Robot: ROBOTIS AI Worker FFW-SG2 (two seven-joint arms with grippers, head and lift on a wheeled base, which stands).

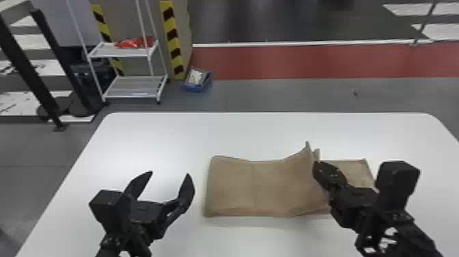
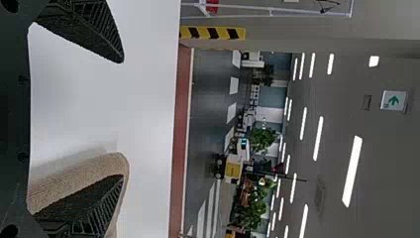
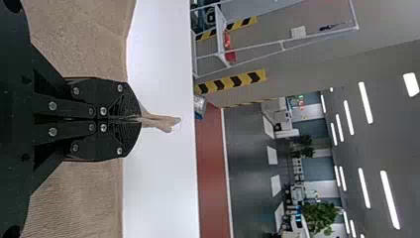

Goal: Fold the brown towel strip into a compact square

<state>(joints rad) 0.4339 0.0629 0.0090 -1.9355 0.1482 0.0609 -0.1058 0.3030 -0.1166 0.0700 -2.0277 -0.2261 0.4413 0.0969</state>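
The brown towel strip (image 1: 266, 188) lies across the right half of the table, its right part pinched up into a raised ridge. My right gripper (image 1: 317, 165) is at that ridge, and in the right wrist view my right gripper (image 3: 133, 119) is shut on the towel (image 3: 74, 198), a bit of cloth poking out past the fingertips. To the left of the towel, my left gripper (image 1: 169, 174) stands open with nothing between its fingers. In the left wrist view my left gripper (image 2: 123, 119) is spread wide, one finger in front of the towel's rounded edge (image 2: 79, 171).
The white table (image 1: 164, 136) holds the towel, with bare surface to the left and behind it. Beyond the far edge stand a white shelf rack (image 1: 133, 87) and a blue bin (image 1: 198, 82) on the floor.
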